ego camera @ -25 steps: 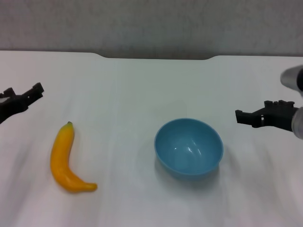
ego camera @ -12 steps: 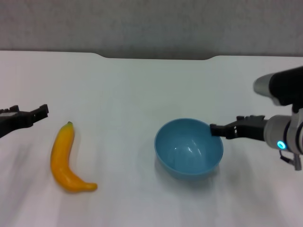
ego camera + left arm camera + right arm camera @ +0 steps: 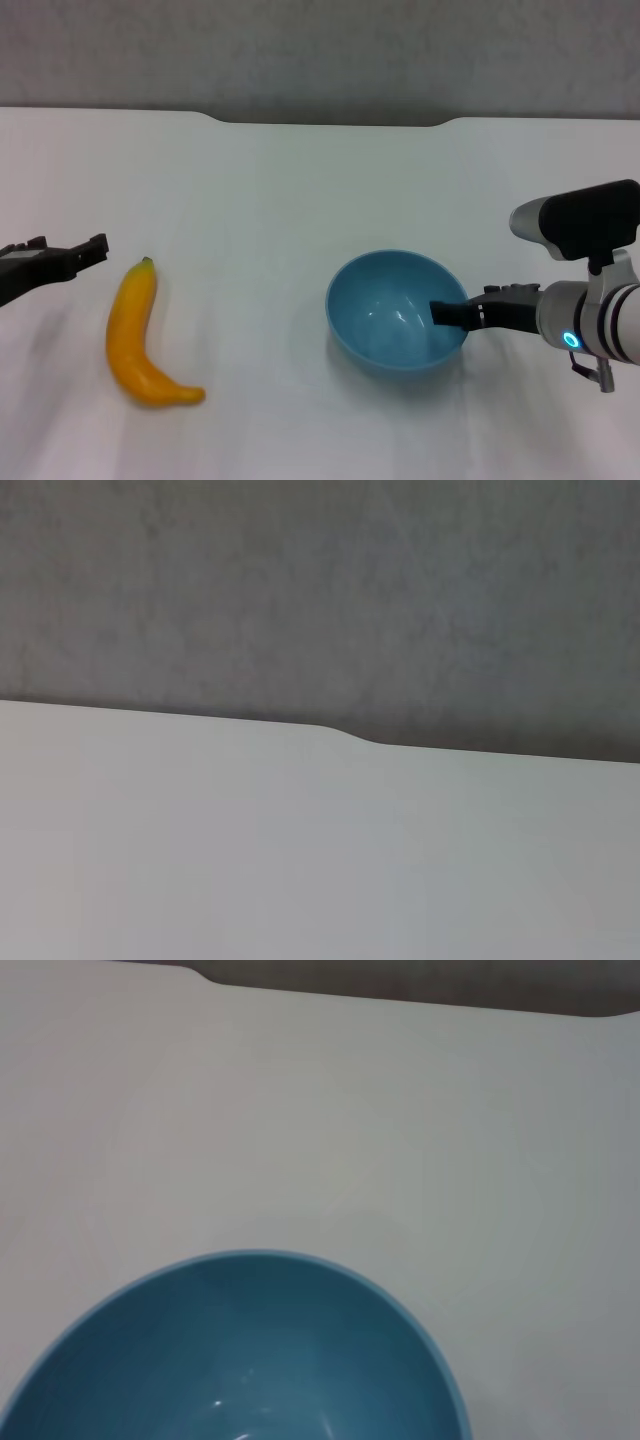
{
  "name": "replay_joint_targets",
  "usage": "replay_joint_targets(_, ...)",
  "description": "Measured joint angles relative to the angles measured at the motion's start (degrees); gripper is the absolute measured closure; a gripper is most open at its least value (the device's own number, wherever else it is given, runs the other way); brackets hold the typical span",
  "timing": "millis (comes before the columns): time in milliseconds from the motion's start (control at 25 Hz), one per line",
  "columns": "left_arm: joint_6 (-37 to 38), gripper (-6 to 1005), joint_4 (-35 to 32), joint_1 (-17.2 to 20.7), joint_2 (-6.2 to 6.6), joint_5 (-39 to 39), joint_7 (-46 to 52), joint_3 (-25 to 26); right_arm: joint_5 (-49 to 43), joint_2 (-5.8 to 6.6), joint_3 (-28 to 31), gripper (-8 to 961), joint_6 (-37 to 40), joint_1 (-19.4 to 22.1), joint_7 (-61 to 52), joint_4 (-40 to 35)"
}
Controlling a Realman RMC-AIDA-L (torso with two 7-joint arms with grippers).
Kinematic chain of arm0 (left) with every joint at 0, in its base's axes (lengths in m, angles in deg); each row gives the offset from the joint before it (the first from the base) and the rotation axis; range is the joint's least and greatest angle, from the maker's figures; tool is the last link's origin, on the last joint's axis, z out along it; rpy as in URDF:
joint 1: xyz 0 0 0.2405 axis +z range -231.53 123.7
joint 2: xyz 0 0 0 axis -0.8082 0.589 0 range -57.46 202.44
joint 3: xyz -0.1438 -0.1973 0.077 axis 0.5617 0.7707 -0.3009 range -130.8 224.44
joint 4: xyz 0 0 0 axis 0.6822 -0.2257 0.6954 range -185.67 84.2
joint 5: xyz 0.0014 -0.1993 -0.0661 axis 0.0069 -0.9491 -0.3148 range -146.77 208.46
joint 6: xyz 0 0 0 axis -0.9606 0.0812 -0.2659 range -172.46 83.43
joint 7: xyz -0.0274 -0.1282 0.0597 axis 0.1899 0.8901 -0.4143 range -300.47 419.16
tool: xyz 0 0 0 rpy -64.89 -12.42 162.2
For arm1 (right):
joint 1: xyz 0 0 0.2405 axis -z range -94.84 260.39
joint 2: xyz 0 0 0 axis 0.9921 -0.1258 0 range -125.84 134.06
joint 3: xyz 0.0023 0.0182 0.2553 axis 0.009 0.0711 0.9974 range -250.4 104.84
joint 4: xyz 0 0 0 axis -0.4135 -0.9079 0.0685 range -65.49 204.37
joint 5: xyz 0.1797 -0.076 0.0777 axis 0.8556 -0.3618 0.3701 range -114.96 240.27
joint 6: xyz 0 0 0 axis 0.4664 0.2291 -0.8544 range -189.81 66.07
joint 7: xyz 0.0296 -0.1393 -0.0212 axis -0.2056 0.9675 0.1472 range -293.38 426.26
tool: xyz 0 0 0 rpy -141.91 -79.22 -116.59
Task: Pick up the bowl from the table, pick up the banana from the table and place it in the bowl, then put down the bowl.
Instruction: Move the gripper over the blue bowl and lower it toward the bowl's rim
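The light-blue bowl stands upright and empty on the white table, right of centre; its inside also fills the lower part of the right wrist view. My right gripper is open at the bowl's right rim, with one finger reaching inside the bowl and the other outside it. The yellow banana lies on the table at the left, its dark stem tip pointing away from me. My left gripper is open and empty, low over the table just left of the banana's stem end.
The table's far edge has a shallow cut-out, which also shows in the left wrist view. A grey wall rises behind it. Bare tabletop lies between the banana and the bowl.
My right gripper has moved left and down from beside the bowl to its right rim. My left gripper has moved down and right, closer to the banana's stem end. Bowl and banana have not moved.
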Motion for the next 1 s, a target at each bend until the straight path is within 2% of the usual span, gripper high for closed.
replay_joint_targets(280,0.03,112,-0.83,-0.08,-0.04,-0.12,0.03,0.02,0.13,-0.11,-1.52,68,3.53,0.55,-0.34,-0.48)
replay_joint_targets(560,0.03,112,-1.29,-0.14,-0.14,-0.23,0.06,0.04,0.11,-0.03,-1.64,81,3.67,0.25,-0.83,-2.18)
replay_joint_targets(760,0.04,113,-1.37,0.0,-0.14,-0.33,0.09,0.05,-0.23,0.12,-2.11,288,3.61,0.16,-0.08,-2.61)
replay_joint_targets(1000,0.13,113,-1.61,0.13,-0.12,-0.37,0.09,0.05,-0.38,0.13,-2.28,424,4.63,0.66,1.86,-2.39)
